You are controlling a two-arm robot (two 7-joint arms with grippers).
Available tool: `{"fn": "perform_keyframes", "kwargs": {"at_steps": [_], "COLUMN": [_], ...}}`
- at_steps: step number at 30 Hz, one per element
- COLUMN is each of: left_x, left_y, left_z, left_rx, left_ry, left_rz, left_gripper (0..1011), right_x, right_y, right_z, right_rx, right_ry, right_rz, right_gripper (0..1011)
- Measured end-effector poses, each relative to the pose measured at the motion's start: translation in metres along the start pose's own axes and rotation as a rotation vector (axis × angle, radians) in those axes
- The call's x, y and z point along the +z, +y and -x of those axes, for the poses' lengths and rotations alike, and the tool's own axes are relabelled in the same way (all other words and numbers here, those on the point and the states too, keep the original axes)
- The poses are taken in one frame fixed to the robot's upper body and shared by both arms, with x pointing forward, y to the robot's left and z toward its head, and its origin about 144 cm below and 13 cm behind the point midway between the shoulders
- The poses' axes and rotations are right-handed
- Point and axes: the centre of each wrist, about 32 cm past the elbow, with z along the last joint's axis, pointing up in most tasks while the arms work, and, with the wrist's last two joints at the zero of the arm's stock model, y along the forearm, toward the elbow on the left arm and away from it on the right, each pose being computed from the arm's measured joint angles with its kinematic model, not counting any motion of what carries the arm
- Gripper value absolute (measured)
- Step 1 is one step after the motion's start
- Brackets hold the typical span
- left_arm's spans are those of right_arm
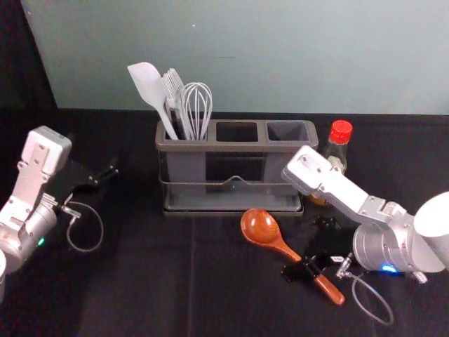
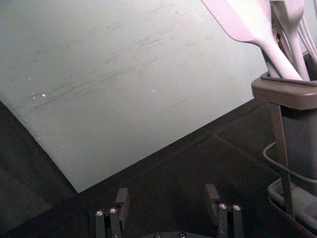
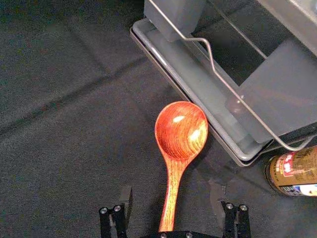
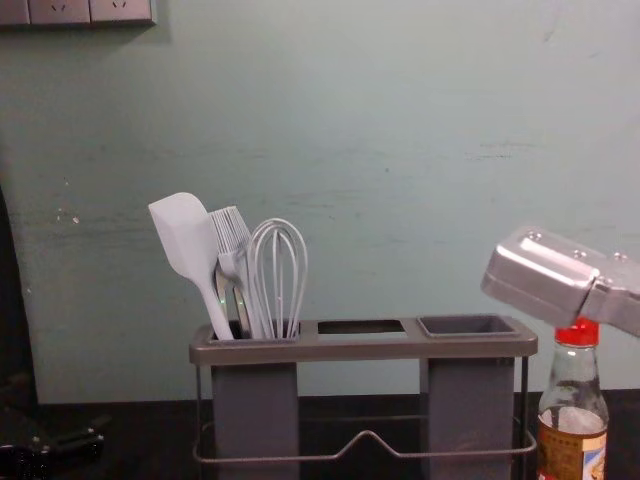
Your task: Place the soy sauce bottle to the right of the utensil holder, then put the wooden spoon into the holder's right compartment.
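A black cloth [image 1: 140, 281] covers the table under a pale green wall [image 1: 280, 56]; sockets [image 4: 60, 11] sit at the chest view's upper left. In the head view, the left gripper [image 1: 107, 175] hangs at the left, fingers apart. The right gripper [image 1: 303, 248], lower right of centre, is spread and unclenched, the spoon's handle between its fingers. The glossy reddish-brown wooden spoon [image 1: 259, 226] lies bowl up at lower centre, before the grey utensil holder [image 1: 231, 147]. Right of the holder stands the red-capped soy sauce bottle [image 1: 341, 132], partly hidden by the arm.
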Motion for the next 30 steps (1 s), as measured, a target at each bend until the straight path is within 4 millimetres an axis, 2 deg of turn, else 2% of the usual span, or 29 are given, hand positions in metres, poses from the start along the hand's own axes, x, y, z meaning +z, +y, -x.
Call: {"fn": "perform_keyframes", "kwargs": {"at_steps": [30], "left_x": [0.0], "left_y": [0.0], "left_z": [0.0], "left_rx": [0.0], "left_ry": [0.0], "left_rz": [0.0], "left_gripper": [1005], "right_x": [-0.004], "right_y": [0.013], "right_z": [-0.002], "right_rx": [0.01], "right_ry": [-0.005], "right_rz": [0.048], "right_gripper": [1004]}}
